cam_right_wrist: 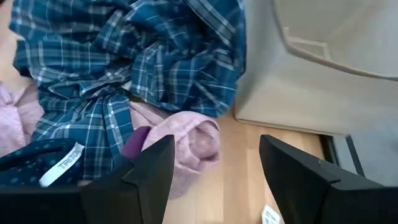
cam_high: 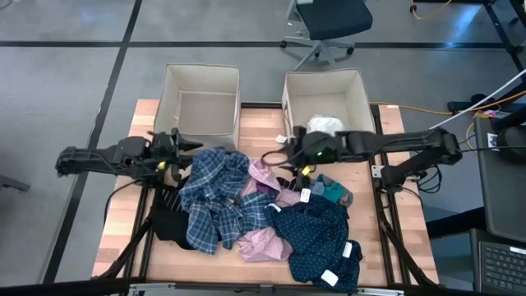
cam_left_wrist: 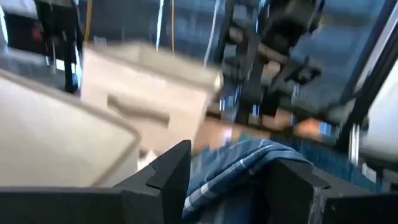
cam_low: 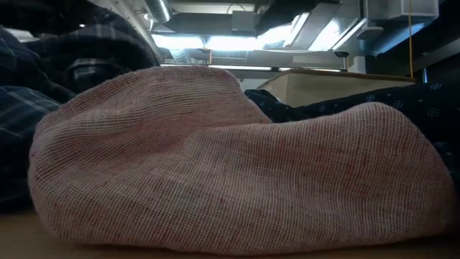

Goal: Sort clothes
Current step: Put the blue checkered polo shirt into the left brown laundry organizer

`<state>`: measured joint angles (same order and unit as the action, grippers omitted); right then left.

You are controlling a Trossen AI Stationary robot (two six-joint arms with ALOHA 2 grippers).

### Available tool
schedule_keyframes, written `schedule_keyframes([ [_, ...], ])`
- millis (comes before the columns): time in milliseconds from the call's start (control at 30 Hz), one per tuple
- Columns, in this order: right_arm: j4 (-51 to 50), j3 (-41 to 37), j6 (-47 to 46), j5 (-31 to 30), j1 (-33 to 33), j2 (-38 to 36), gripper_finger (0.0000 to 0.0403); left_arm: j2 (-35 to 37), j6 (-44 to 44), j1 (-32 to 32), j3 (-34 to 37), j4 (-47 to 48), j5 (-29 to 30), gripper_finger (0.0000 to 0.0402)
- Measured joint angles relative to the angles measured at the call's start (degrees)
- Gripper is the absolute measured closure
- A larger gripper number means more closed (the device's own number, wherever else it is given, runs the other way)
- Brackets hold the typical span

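A blue plaid shirt lies heaped mid-table over a pink garment and a black piece. A navy dotted piece and teal socks lie to its right. My left gripper is at the shirt's far left edge, part open around plaid cloth. My right gripper is open above the pink garment, by the right bin's near left corner. In the low view the pink cloth fills the picture. My left gripper has a bunched fold of the plaid shirt's far left edge between its two fingers. The fingers come about level from the table's left. The cloth rises between them and laps over one finger; the rest of the shirt lies on the table.
Two beige fabric bins stand at the far edge, the left one bare inside and the right one holding a white garment. Small white tags lie among the clothes. An office chair stands beyond the table.
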<state>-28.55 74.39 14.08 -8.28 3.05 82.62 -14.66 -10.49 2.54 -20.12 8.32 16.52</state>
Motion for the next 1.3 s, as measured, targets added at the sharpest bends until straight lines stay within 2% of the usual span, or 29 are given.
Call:
schedule_keyframes([
  [200, 8.2, 0.0, 1.5, 1.0, 0.3, 7.4, 0.0166, -17.5, -3.1, 5.1, -12.1, 10.2, 0.0, 0.0229],
  [400, 18.6, 0.0, 1.3, 3.9, 0.5, 14.1, 0.0166, -30.7, -7.3, 12.3, -23.0, 23.0, 0.0, 0.0229],
  [567, 25.5, 0.0, 0.8, 3.8, 1.9, 19.2, 0.0166, -36.6, -13.3, 16.4, -31.2, 36.4, -0.1, 0.0229],
  [767, 31.1, 0.0, -1.1, 1.0, 4.6, 22.7, 0.0166, -38.4, -24.4, 18.6, -38.6, 55.3, 0.1, 0.0229],
  [933, 33.5, 0.0, -4.5, -1.4, 5.7, 24.8, 0.0166, -37.4, -34.2, 19.7, -39.4, 66.2, 0.0, 0.0229],
  [1033, 35.0, 0.0, -6.6, -1.9, 5.7, 26.1, 0.0166, -37.3, -37.6, 20.8, -37.8, 69.2, -0.1, 0.0229],
  [1300, 37.5, 0.0, -11.1, -2.1, 5.7, 29.3, 0.0166, -37.4, -39.2, 24.3, -24.8, 58.8, -1.0, 0.0229],
])
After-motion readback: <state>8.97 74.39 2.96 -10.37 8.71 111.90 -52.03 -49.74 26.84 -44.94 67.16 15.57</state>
